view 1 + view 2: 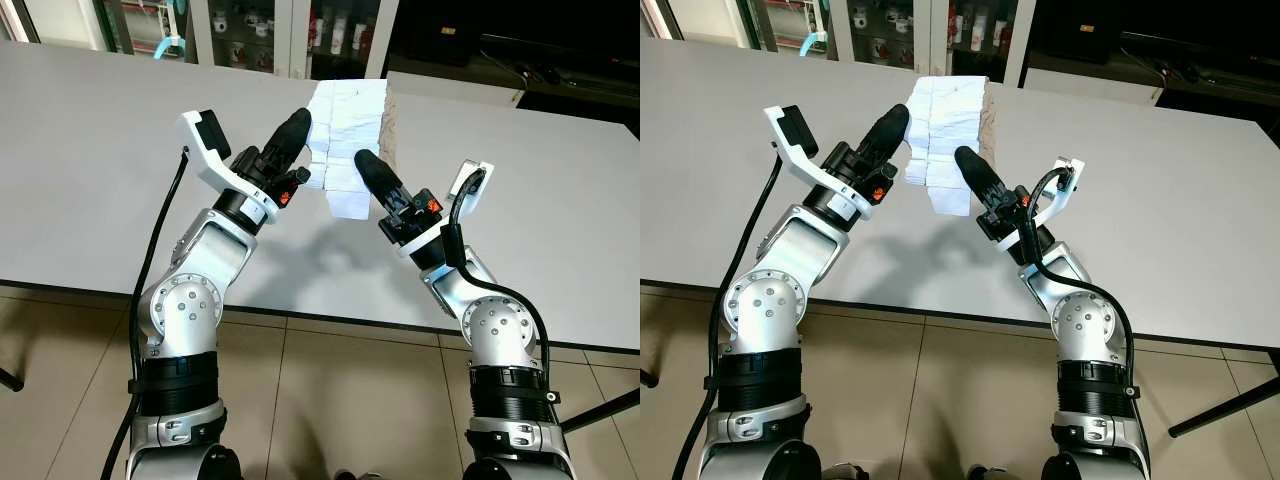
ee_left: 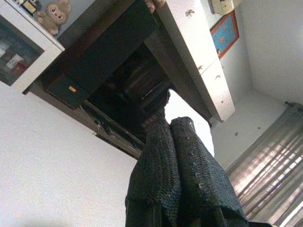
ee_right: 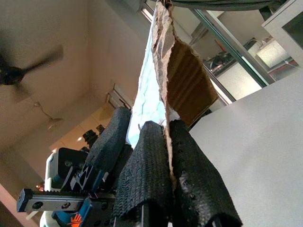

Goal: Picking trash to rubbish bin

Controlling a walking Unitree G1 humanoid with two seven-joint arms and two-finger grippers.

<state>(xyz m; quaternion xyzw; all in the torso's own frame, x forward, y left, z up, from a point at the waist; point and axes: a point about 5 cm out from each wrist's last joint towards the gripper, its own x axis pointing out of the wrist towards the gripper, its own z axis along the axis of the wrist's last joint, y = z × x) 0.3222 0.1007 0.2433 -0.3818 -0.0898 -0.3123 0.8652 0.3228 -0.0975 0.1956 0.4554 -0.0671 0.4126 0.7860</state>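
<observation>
I am pinching the lower edge of the paper trash (image 1: 345, 140) with my right gripper (image 1: 366, 166) over the table (image 1: 90, 150), its length running away from me, while my left gripper (image 1: 292, 130), fingers pressed together, is hovering just beside it.

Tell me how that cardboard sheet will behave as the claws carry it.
The cardboard looks thin and flat, so probably light. Its torn, ragged edge, seen in the right wrist view, suggests it tears easily. The right claw pinches only that edge, and the left claw sits beside the sheet, so it may well bend or swing rather than stay stiff.
</observation>
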